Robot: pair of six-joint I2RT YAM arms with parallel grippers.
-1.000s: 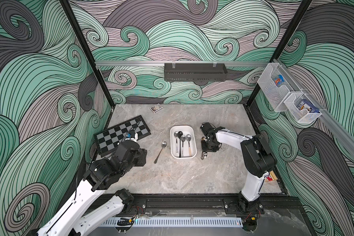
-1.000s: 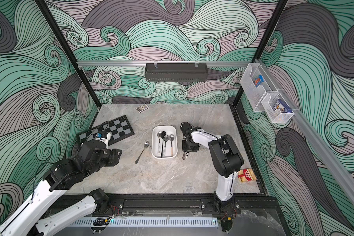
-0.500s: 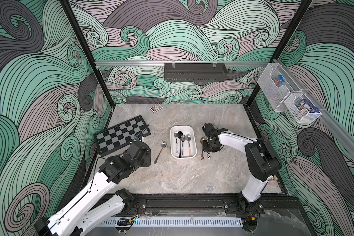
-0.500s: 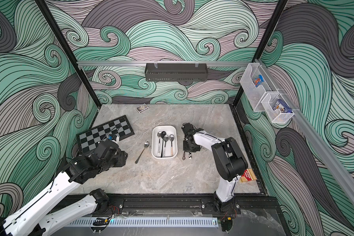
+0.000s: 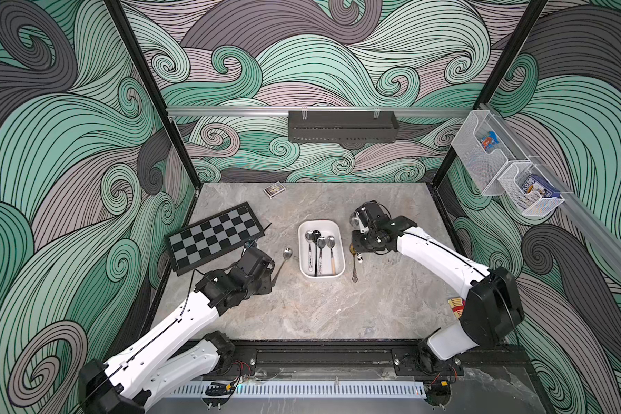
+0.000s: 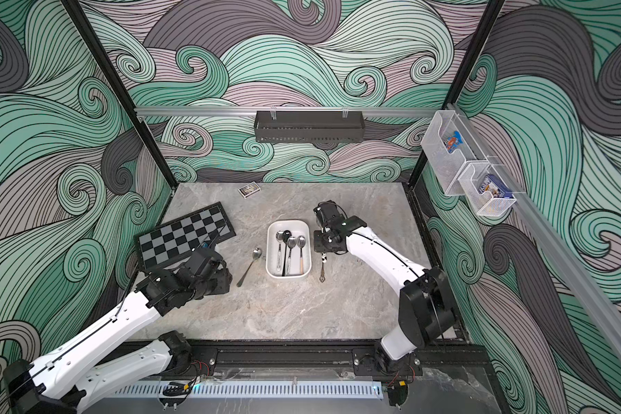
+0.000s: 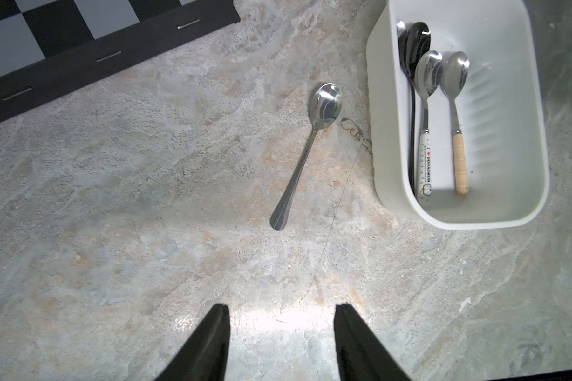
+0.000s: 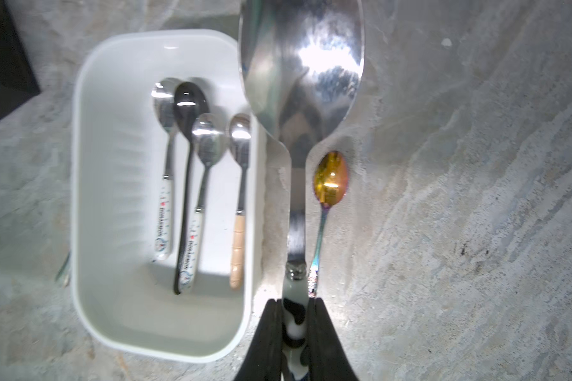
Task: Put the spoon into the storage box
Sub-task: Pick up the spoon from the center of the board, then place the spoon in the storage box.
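Steel bowl, black-and-white blotched handle: the spoon [image 8: 301, 66] is clear of the table, pinched at the handle by the right gripper [image 8: 294, 301], whose jaws press onto it from both sides. It hangs just beside the storage box [image 8: 80, 198], along the long wall that faces the right arm, not yet over the opening.

Axis: long axis runs roughly parallel with the box's long side. Bowl points toward the box's far end and the handle toward its near end (bowl seems to ride higher than the handle; how steeply, I cannot tell).

Step in hand, as I judge it: the pick is made and the carry to the box is due. The next move calls for a short sideways shift over the rim, keeping the present heading, then a lowering and a release. The four spoons [image 8: 207, 138] already inside lie lengthwise, so the same heading should let this one settle flat.

A gold spoon [image 8: 331, 178] lies flat on the table just beside that same wall of the box, bowl toward the far end.

Left gripper [image 7: 281, 343]: jaws spread, nothing between them, hovering over bare table on the box's other side. It sits short of a plain steel spoon [image 7: 306, 158] that lies near the box, handle angled away from it.
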